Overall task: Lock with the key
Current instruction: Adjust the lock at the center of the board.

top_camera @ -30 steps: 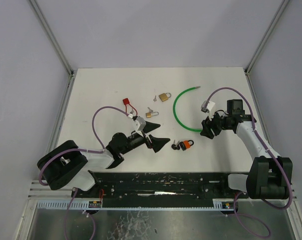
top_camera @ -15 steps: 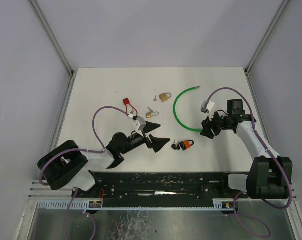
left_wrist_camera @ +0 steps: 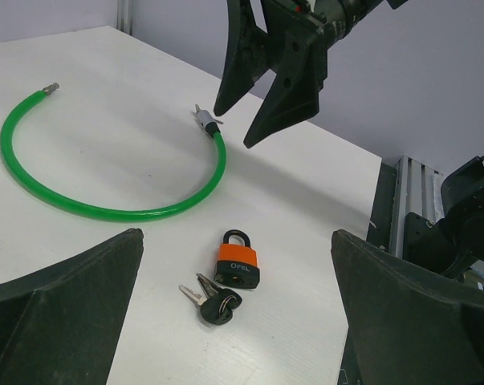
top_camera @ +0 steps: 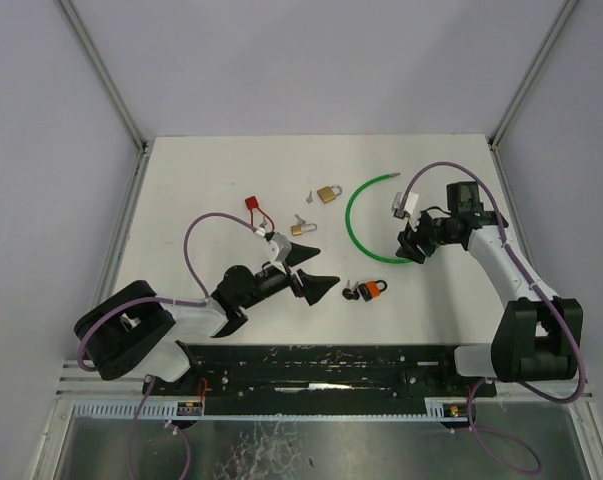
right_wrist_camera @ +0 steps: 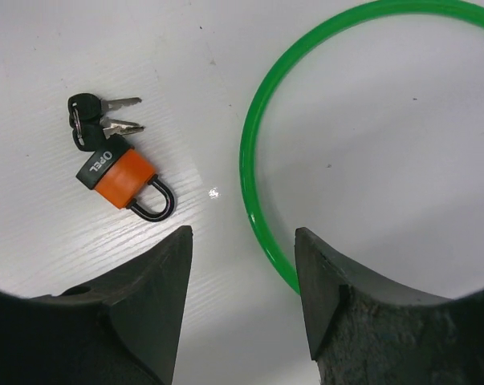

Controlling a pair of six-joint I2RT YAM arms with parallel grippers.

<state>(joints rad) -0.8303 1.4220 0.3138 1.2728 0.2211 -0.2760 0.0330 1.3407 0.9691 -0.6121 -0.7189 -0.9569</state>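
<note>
An orange padlock [top_camera: 376, 291] with a black shackle lies on the white table, and a black-headed key bunch [top_camera: 353, 293] touches its base. In the left wrist view the padlock [left_wrist_camera: 242, 262] and keys [left_wrist_camera: 214, 300] lie ahead, between my wide-open fingers. My left gripper [top_camera: 315, 269] is open and empty, just left of the keys. My right gripper [top_camera: 409, 246] is open and empty, hovering over the near end of the green cable [top_camera: 353, 222]. In the right wrist view the padlock [right_wrist_camera: 121, 178] and keys [right_wrist_camera: 93, 120] sit upper left, well clear of the right gripper [right_wrist_camera: 243, 249].
A green cable loop [left_wrist_camera: 105, 210] with metal ends curves across the middle right. Two brass padlocks [top_camera: 329, 193] [top_camera: 301, 229] with small keys lie further back, and a red tag [top_camera: 251, 204] lies to their left. Purple cables trail from both arms.
My right gripper has shifted a little up and away from the table's near edge, toward the green cable. The left arm, padlock and keys have not moved.
</note>
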